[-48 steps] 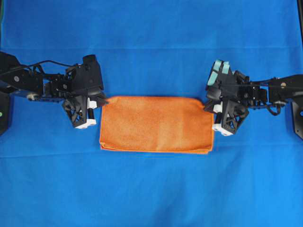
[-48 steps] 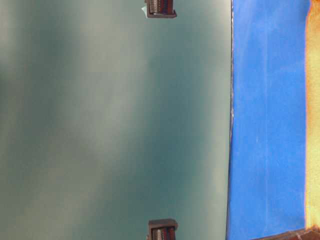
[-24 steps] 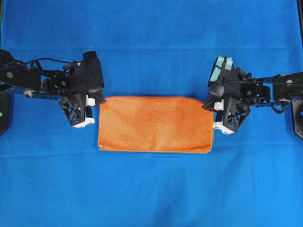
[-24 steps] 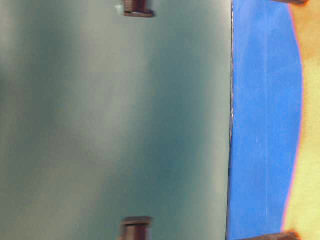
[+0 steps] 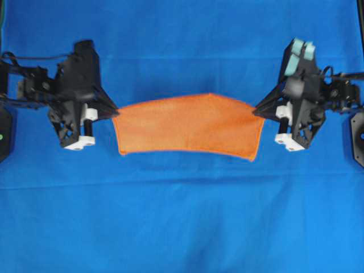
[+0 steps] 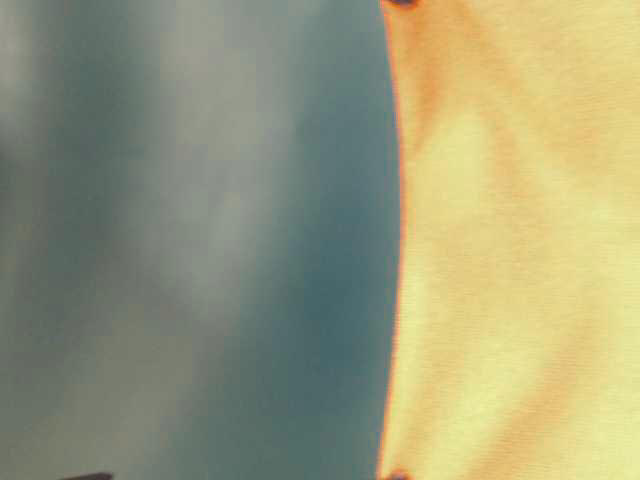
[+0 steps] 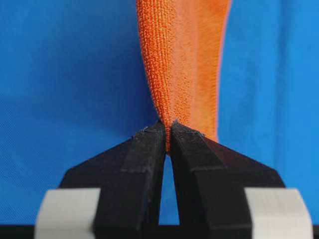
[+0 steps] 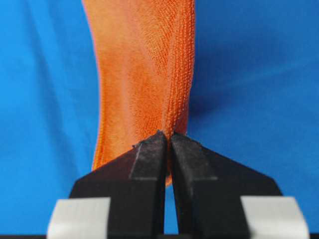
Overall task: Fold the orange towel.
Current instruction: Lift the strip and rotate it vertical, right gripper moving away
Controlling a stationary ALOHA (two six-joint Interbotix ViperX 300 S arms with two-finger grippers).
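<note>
The orange towel (image 5: 187,126) hangs as a folded strip stretched between my two grippers, lifted off the blue cloth, its top edge arching up in the middle. My left gripper (image 5: 114,110) is shut on the towel's upper left corner; in the left wrist view the black jaws pinch the orange towel (image 7: 179,59) at the left gripper's tips (image 7: 168,128). My right gripper (image 5: 257,110) is shut on the upper right corner, and in the right wrist view the orange towel (image 8: 144,69) runs up from the right gripper's pinch (image 8: 167,135). The table-level view is filled on its right by the orange towel (image 6: 520,260), seen close and blurred.
A large blue cloth (image 5: 182,227) covers the whole table under the towel. Black arm bases stand at the far left edge (image 5: 4,133) and the far right edge (image 5: 358,136). A grey-green wall (image 6: 180,240) fills the left of the table-level view.
Both grippers have risen and moved apart and toward the back, lifting the towel off the blue cloth. It lay flat a second ago; it now hangs stretched between them.
</note>
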